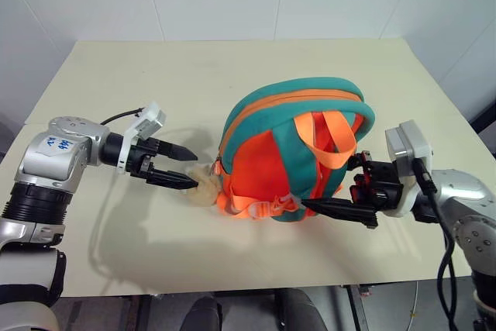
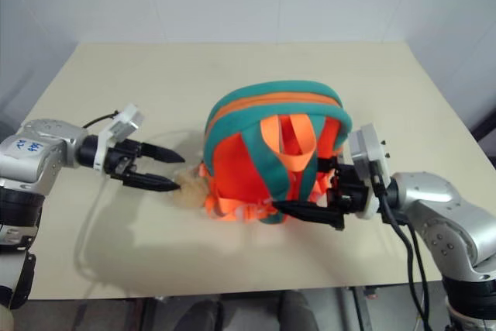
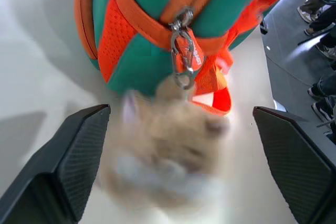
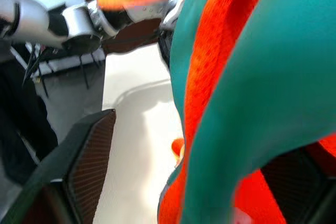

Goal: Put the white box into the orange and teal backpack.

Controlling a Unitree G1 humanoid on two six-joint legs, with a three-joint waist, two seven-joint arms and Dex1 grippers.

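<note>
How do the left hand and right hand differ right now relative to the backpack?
Left hand sits open at the backpack's side, fingers either side of the beige plush charm, not closed on it. Right hand is open at the opposite side, low by the straps, with teal and orange fabric between its fingers in the wrist view. Left hand tilts downward; right hand sits roughly level. Both point inward at the backpack, and neither grips anything.

My head's two eyes look down over the desk; my wrist cameras sit close against the orange and teal backpack, shared by all.
</note>
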